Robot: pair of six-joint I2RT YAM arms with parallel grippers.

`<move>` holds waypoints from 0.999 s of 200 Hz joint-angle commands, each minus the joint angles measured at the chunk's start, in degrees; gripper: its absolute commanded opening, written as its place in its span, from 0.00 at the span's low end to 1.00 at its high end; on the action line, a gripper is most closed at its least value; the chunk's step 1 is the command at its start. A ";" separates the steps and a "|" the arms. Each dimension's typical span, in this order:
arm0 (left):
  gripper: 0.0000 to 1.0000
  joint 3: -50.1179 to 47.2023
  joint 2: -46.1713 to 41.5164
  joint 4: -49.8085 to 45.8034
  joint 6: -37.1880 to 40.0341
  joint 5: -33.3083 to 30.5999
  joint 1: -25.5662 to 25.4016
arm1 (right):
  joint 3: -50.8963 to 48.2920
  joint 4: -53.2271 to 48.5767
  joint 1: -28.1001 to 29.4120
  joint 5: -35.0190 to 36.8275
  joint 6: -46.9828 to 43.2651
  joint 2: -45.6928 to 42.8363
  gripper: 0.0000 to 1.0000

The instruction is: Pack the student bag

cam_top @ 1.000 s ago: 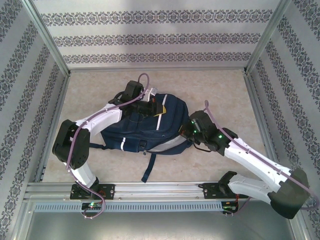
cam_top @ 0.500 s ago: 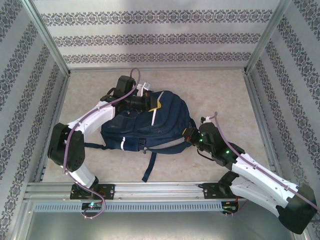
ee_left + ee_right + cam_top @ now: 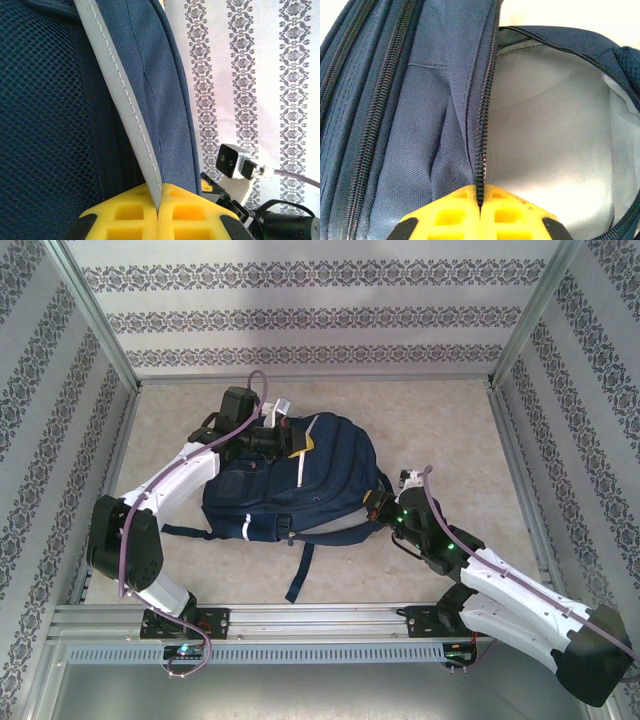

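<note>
At the left of the counter, my left arm reaches from its base toward the far side. My left pincer sits over the upper middle of the student bag, and its jaws are clamped on the bag. From the left wrist, the yellow foam pads meet on a light grey stripe running down the navy fabric. Dark mesh lies to the left of that stripe, and the patterned wall shows beyond the bag to the right.

The student bag lies in the middle of the counter, between my two arms, navy with pale stripes across its front. A dark strap trails from its near edge toward the rail where my arms are bolted.

At the bag's right edge, my right pincer is also clamped on the bag. From the right wrist, its yellow pads pinch the zipper edge of the main compartment. That compartment gapes open to the right and shows a light grey lining. Two zip lines run down the fabric to the left. My right arm folds back toward the near right corner.
</note>
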 commanded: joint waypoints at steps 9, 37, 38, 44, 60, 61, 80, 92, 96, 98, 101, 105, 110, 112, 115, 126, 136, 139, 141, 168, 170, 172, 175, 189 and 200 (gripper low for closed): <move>0.00 2.78 -4.05 3.83 -1.50 -3.59 4.80 | -2.92 -1.42 -1.59 -0.26 -8.68 -1.63 0.00; 0.00 3.42 -5.41 2.95 -1.75 -3.14 6.14 | -6.64 4.27 -5.44 -6.53 -13.83 -6.94 0.00; 0.00 3.42 -5.47 2.93 -1.80 -3.10 6.21 | -7.24 4.93 -5.62 -7.03 -13.86 -7.19 0.00; 0.00 3.50 -5.81 2.87 -1.91 -2.96 6.49 | -9.59 9.00 -6.70 -9.69 -13.86 -8.57 0.00; 0.00 3.36 -6.40 2.83 -2.11 -2.78 6.71 | -13.48 17.89 -9.68 -15.55 -11.99 -11.57 0.00; 0.00 3.35 -6.45 2.83 -2.11 -2.78 6.72 | -13.61 18.07 -9.81 -15.89 -11.88 -11.62 0.00; 0.00 2.41 -6.54 3.63 -2.92 -1.93 6.72 | -13.21 21.56 -11.96 -21.46 -10.50 -11.73 0.00; 0.00 1.56 -6.89 4.44 -3.38 -1.64 6.72 | -12.16 22.37 -12.89 -24.55 -9.41 -10.69 0.00; 0.00 1.35 -6.95 4.57 -3.55 -1.56 6.66 | -11.70 22.21 -13.27 -25.43 -9.13 -10.31 0.00; 0.00 1.26 -7.00 4.58 -3.53 -1.47 6.70 | -11.43 22.03 -13.45 -25.84 -8.98 -10.03 0.00; 0.00 1.15 -7.08 4.66 -3.58 -1.44 6.73 | -10.79 21.64 -13.70 -26.46 -8.79 -9.79 0.00; 0.00 1.05 -7.14 4.70 -3.58 -1.46 6.72 | -10.12 20.85 -14.11 -27.18 -8.49 -9.39 0.00; 0.00 0.90 -7.22 4.71 -3.46 -1.39 6.72 | -9.42 20.00 -14.61 -28.05 -8.12 -8.86 0.08; 0.00 0.88 -7.29 4.68 -3.48 -1.39 6.72 | -9.25 19.80 -14.80 -28.43 -7.99 -8.68 0.12; 0.00 0.88 -7.43 4.69 -3.45 -1.37 6.72 | -9.03 19.45 -15.08 -28.85 -7.73 -8.37 0.18; 0.00 0.71 -7.71 4.81 -3.56 -1.34 6.69 | -8.60 18.34 -16.02 -29.68 -6.84 -7.66 0.39; 0.00 0.37 -7.91 5.30 -3.97 -1.20 6.66 | -8.93 19.56 -16.91 -31.04 -5.70 -7.17 0.64; 0.00 0.27 -7.98 5.43 -4.09 -1.13 6.63 | -9.17 20.09 -17.10 -31.41 -5.28 -7.06 0.70; 0.00 0.26 -8.03 5.45 -4.17 -1.01 6.63 | -9.21 20.40 -17.13 -31.60 -4.92 -6.96 0.74; 0.00 -0.33 -8.64 5.21 -3.84 -0.34 6.63 | -7.63 22.24 -17.84 -34.16 -2.49 -5.29 0.93; 0.00 -0.35 -8.72 5.13 -3.82 -0.33 6.63 | -7.53 22.47 -17.82 -34.51 -2.29 -5.15 0.93; 0.00 -0.42 -8.81 5.07 -3.77 -0.33 6.65 | -7.44 23.00 -17.91 -34.86 -2.15 -5.03 0.94; 0.00 -0.50 -8.93 5.11 -3.71 -0.26 6.68 | -7.37 23.73 -17.93 -35.39 -1.97 -4.80 0.94; 0.00 -1.05 -9.41 5.30 -3.72 -0.01 6.63 | -6.60 27.46 -17.92 -37.50 -0.99 -3.01 0.98; 0.00 -1.37 -9.76 5.60 -3.94 0.31 6.56 | -4.68 28.72 -17.90 -39.23 -0.73 -0.96 0.98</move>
